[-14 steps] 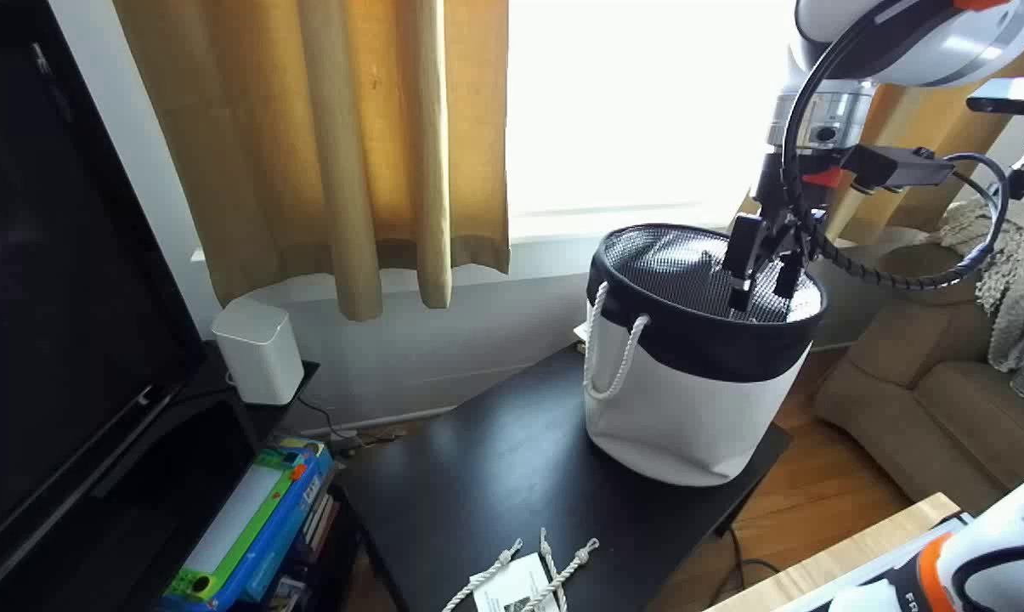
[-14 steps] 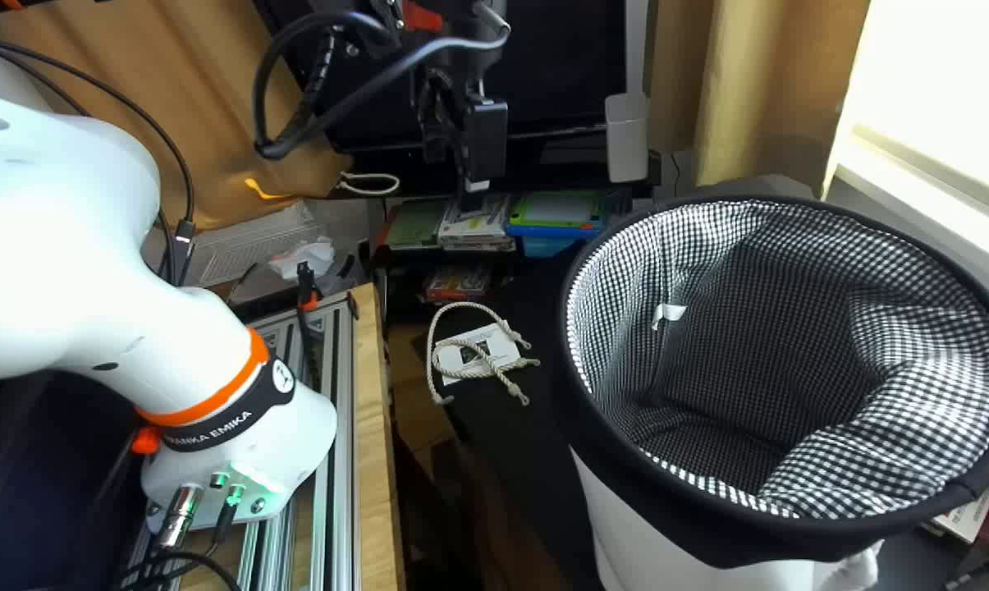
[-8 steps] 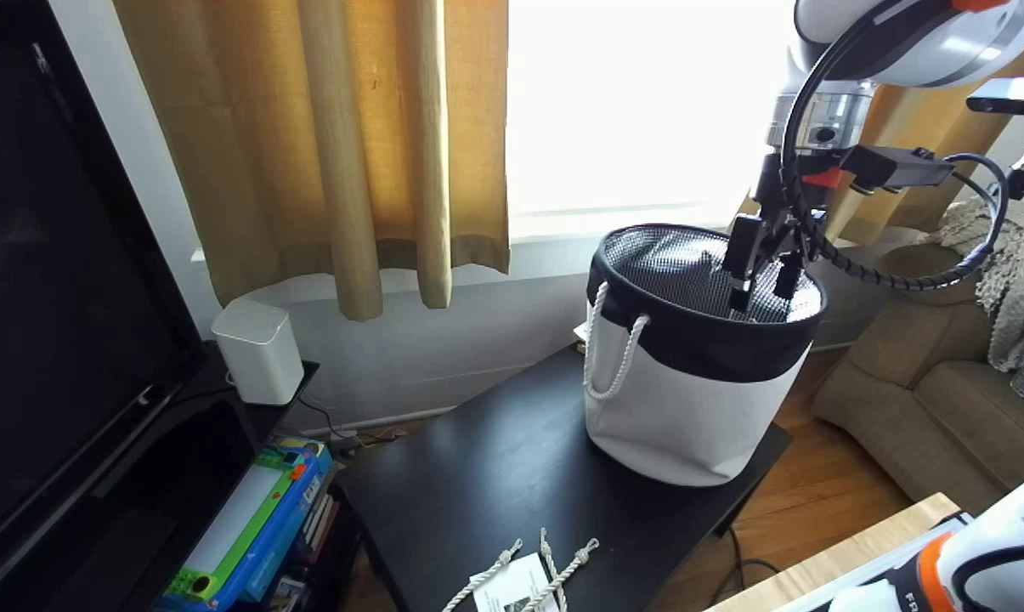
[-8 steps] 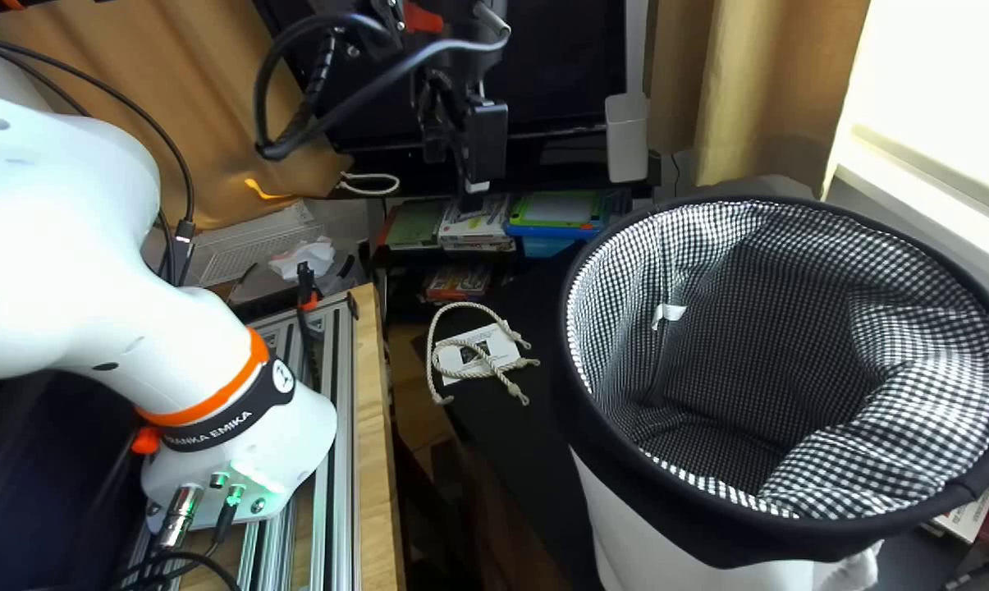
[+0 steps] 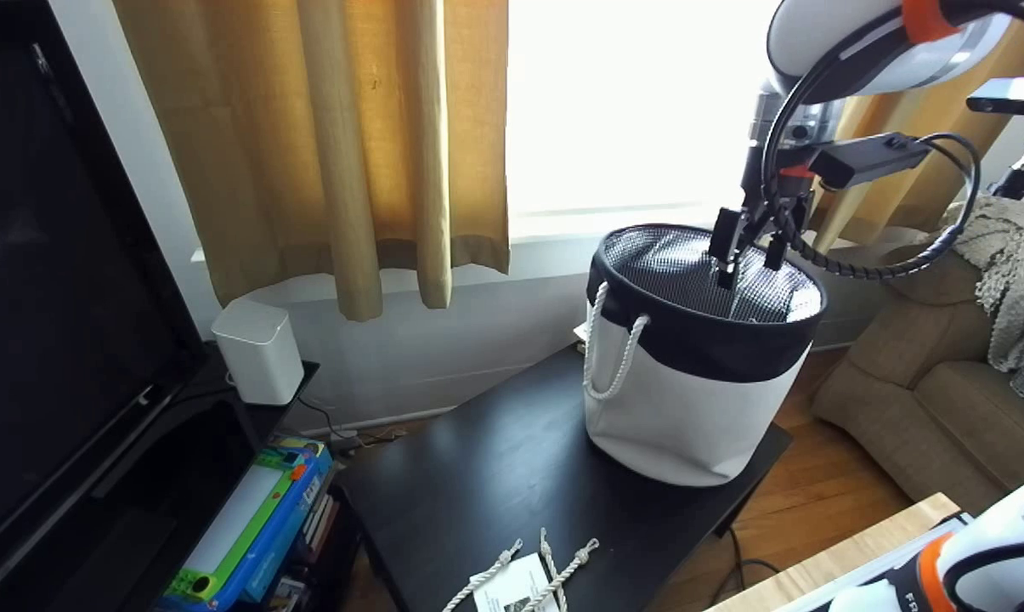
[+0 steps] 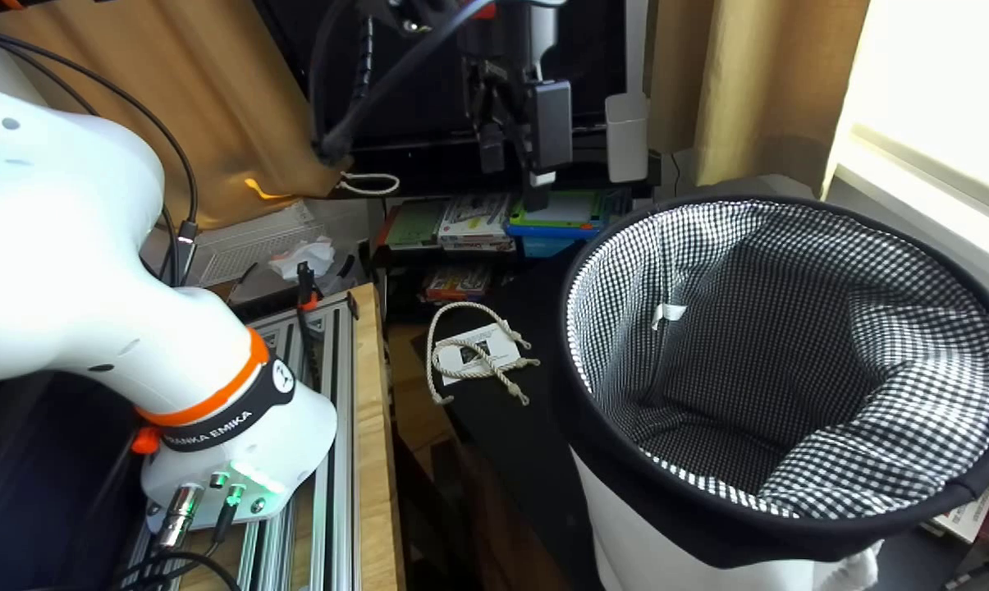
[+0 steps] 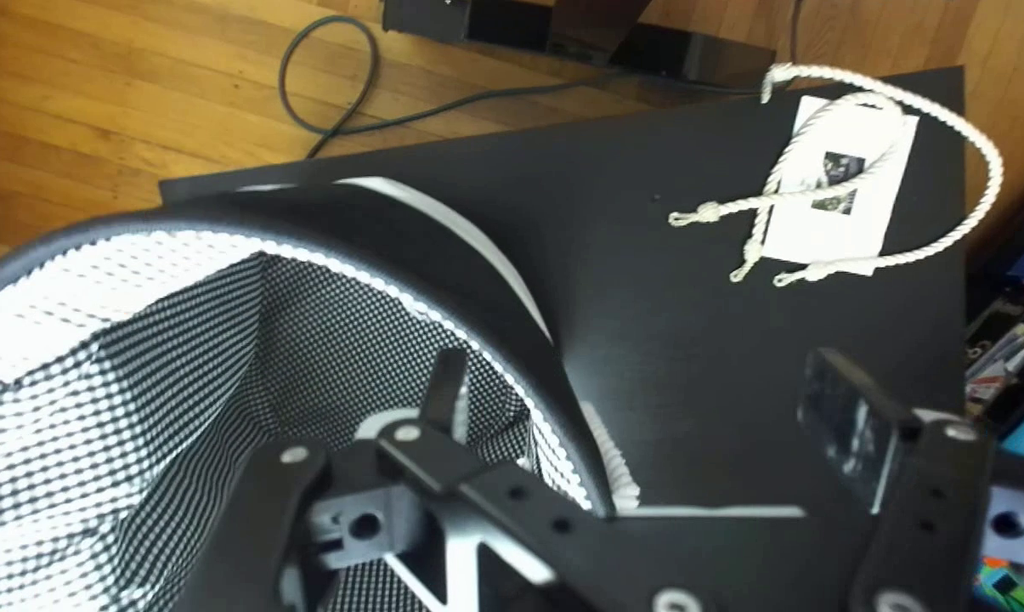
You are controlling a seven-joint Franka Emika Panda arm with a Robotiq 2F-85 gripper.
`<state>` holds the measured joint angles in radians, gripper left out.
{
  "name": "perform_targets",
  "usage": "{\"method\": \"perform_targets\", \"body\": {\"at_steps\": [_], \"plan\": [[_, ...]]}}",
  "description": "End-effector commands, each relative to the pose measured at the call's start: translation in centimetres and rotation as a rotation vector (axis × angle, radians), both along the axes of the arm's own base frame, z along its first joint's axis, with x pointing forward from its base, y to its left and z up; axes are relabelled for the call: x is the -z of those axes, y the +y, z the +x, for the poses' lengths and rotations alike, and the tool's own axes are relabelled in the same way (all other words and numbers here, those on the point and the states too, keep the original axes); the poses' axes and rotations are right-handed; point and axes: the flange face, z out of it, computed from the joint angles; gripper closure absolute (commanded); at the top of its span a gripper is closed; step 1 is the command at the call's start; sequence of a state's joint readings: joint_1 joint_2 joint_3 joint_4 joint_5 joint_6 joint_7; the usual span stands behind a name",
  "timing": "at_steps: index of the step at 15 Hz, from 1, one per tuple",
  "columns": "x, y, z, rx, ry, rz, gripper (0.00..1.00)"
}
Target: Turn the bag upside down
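White fabric bag (image 5: 681, 425): stands upright, open end up, right of centre in an exterior view, at the right end of the black counter (image 5: 461, 484); spreads across the lower left in the wrist view.
Rim (image 5: 715, 348): shows as a broad black band around the top of the bag.
Rope handle (image 5: 630, 351): hangs as a white loop down the left side of the bag in an exterior view.
Lining (image 6: 781, 304): shows black-and-white check at right in an exterior view, with a small white tag (image 6: 669, 313) on the left wall.
Fingers (image 7: 851, 425): stand spread wide along the bottom of the wrist view, over the bag's inside at lower centre and over the counter at lower right, with the rim crossing the gap between; hang apart from the bag (image 6: 773, 328) at upper centre in an exterior view.
Loose ropes (image 7: 994, 166): lie curled on the counter at upper right in the wrist view, across a white card (image 7: 826, 234) with a dark picture.
White box-shaped device (image 5: 261, 353): stands at left in an exterior view, just beside the television (image 5: 61, 280).
Toy drawing board (image 5: 231, 518): sits below the device at lower left in an exterior view, green and blue.
Curtain (image 5: 248, 153): hangs ochre at upper left in an exterior view, beside the bright window (image 5: 639, 110).
Sofa (image 5: 868, 425): shows brown at right in an exterior view, with a knitted throw (image 5: 1017, 242) over the back.
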<state>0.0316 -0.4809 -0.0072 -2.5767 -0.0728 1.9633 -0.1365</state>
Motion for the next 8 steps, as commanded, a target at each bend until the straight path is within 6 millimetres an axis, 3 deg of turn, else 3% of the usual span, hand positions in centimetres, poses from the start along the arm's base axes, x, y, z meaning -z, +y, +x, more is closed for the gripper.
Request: {"method": "perform_targets", "body": {"at_steps": [1, 7, 8], "plan": [[3.2, 2.1, 3.8, -0.126, -0.037, -0.073, 0.00], [9.0, 4.9, 8.8, -0.287, -0.124, -0.110, 0.00], [7.4, 4.7, 7.2, -0.251, -0.125, -0.102, 0.00]]}}
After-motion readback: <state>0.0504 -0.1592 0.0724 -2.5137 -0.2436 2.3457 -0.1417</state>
